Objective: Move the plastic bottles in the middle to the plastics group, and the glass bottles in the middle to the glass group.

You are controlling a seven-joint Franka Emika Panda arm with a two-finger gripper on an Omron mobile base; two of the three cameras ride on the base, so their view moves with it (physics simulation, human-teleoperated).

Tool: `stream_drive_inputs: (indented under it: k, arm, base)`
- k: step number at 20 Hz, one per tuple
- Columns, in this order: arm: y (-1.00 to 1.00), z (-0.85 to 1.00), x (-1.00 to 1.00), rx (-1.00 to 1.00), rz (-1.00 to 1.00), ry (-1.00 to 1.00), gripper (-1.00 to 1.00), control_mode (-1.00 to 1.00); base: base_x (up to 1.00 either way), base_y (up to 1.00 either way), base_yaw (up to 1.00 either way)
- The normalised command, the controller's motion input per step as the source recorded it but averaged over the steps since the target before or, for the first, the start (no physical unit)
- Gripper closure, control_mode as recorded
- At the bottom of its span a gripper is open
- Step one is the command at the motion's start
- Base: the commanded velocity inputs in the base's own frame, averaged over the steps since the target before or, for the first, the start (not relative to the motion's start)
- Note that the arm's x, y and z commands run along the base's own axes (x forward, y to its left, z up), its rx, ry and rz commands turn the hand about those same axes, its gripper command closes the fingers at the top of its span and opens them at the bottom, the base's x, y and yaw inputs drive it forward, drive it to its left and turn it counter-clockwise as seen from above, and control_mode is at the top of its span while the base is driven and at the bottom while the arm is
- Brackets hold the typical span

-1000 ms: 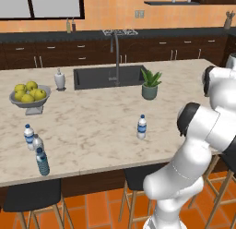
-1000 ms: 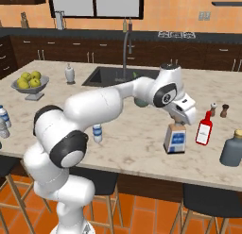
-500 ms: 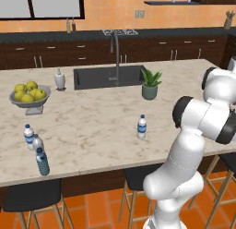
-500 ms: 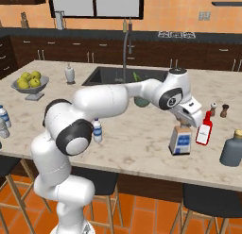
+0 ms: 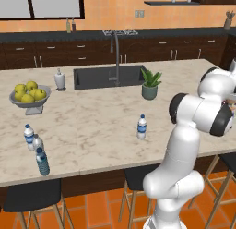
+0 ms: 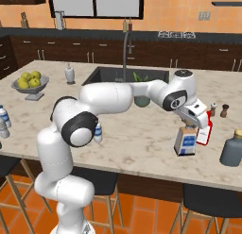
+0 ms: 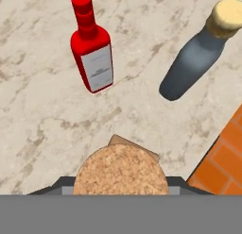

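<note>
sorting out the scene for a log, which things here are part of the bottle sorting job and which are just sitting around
Part of the job:
- cork-stoppered bottle, under the gripper
- red bottle
- grey corked bottle
- water bottle mid-counter
- water bottles at the left edge

Just sitting around:
- fruit bowl
- potted plant
- soap dispenser
- shakers

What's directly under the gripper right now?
The square glass bottle is held over the counter, its cork right below the gripper. The fingertips grip it.
</note>
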Motion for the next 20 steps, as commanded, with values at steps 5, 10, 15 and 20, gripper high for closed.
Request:
stream_drive_inputs:
  k: [5, 10, 15, 20]
  arm:
    - [-0.17, -0.14, 0.08, 0.0, 0.0, 0.0, 1.0, -1.0]
    - [-0.02, -0.13, 0.0, 0.0, 0.0, 0.0, 1.0, -1.0]
    - [0.0, -0.12, 0.0, 0.0, 0.0, 0.0, -1.0, -1.0]
    - [0.0, -0.01, 0.0, 0.0, 0.0, 0.0, -1.0, -1.0]
  base:
    - [0.0, 0.0, 0.0]
    - [0.0, 0.0, 0.0]
    - [0.0, 0.0, 0.0]
    - [0.0, 0.0, 0.0]
